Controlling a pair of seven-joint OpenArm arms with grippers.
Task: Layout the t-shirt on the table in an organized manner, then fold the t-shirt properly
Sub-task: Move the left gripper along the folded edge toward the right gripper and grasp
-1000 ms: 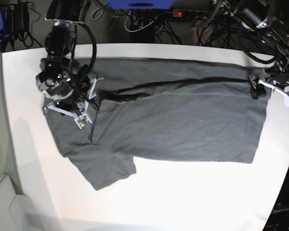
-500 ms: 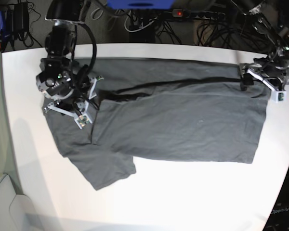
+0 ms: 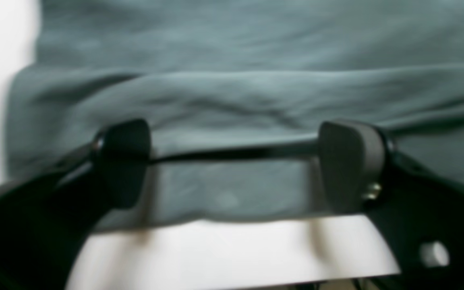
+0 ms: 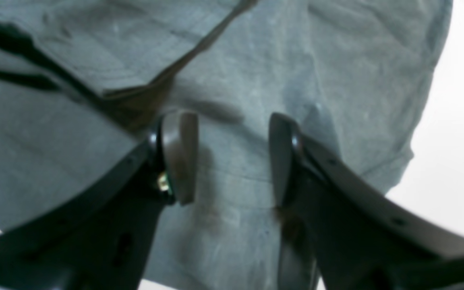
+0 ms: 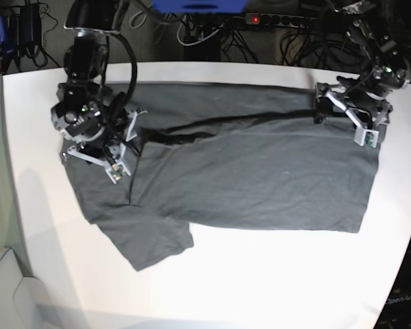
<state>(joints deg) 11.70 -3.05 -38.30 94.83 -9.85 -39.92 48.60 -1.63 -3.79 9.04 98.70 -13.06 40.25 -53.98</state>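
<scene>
From my remote station, the nearest stretch of the white table [image 5: 260, 274] lies bare, its curved edge sweeping round on the base view's right. Beyond it the dark grey t-shirt [image 5: 260, 178] is spread lengthwise across the tabletop, one short sleeve [image 5: 147, 240] splayed toward me at the base view's left, the hem end at its right. A dark fold line [image 5: 260, 120] runs along the far half of the cloth, where one long edge is doubled over the body.

My right gripper [image 5: 116, 154] is low over the shirt near the sleeve and shoulder; in its wrist view the gripper [image 4: 232, 157] has its jaws parted, with only flat cloth showing between the pads [image 4: 181, 157] and nothing pinched. Whether the tips touch the fabric I cannot tell.

Farther back, my left gripper [image 5: 342, 113] hovers at the shirt's far right corner, astride the fold. Its wrist view, though blurred, shows the gripper [image 3: 232, 161] with jaws spread wide, the doubled edge [image 3: 232, 153] running between the fingertips [image 3: 349, 161] and not clamped.

Cables and a power strip [image 5: 274, 19] lie behind the table.
</scene>
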